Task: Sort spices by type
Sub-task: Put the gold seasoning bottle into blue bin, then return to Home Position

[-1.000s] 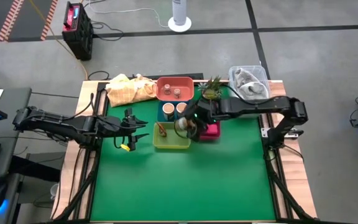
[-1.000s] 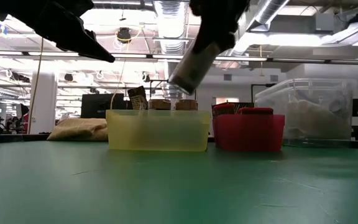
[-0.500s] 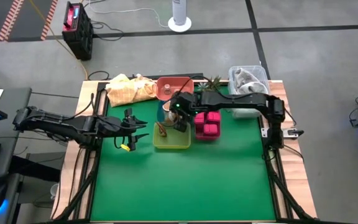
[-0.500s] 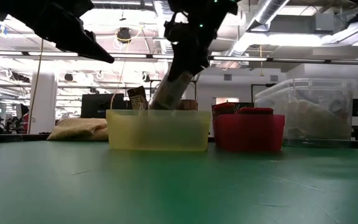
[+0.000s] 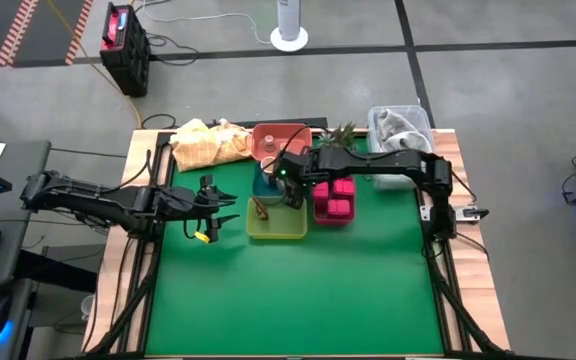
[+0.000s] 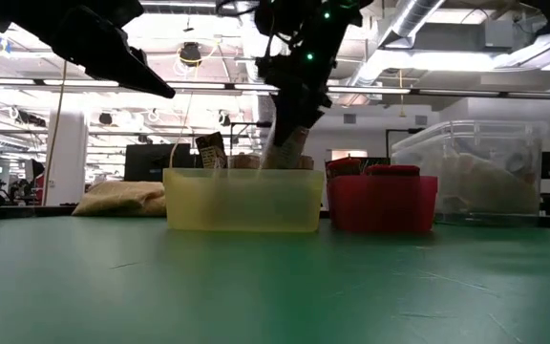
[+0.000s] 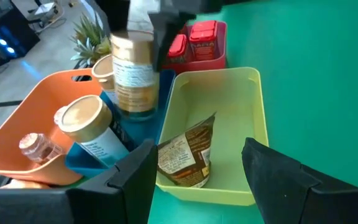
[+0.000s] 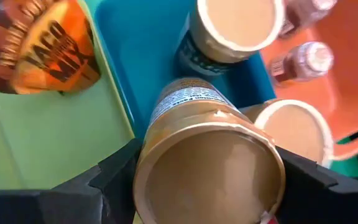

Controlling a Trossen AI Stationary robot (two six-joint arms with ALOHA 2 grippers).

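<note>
Green felt covers the desk [image 5: 298, 290] in the high view. The right tool [image 5: 290, 188] reaches over the blue tray [image 5: 266, 184], behind the yellow tray [image 5: 278, 228] and beside the pink boxes [image 5: 335, 196] in their red tray. The left tool [image 5: 211, 212] waits near the desk's left edge, its fingers apart. A yellow cloth [image 5: 208, 143] and a clear tub [image 5: 400, 130] lie at the back.

In the low view, the right tool [image 6: 292, 119] comes down from above with a round jar [image 6: 289, 153], tilted, its base hidden behind the translucent yellow tray [image 6: 242, 201]. The red tray [image 6: 382, 203] stands just beside.

In the left wrist view, a glossy brown packet [image 7: 188, 155] leans in the yellow tray [image 7: 241, 93]. The held jar [image 7: 132, 78], paper-labelled, stands in the blue tray beside a tan-topped jar [image 7: 89, 124]. A tiny jar [image 7: 36, 146] lies in the orange tray [image 7: 30, 118].

In the right wrist view, the dark fingers [image 8: 114, 171] are clamped on the held jar [image 8: 210, 162], whose tan top fills the middle. Two more tan-topped jars [image 8: 238, 25] stand in the blue tray [image 8: 142, 50] beyond it; the orange packet [image 8: 42, 50] is cut off.
</note>
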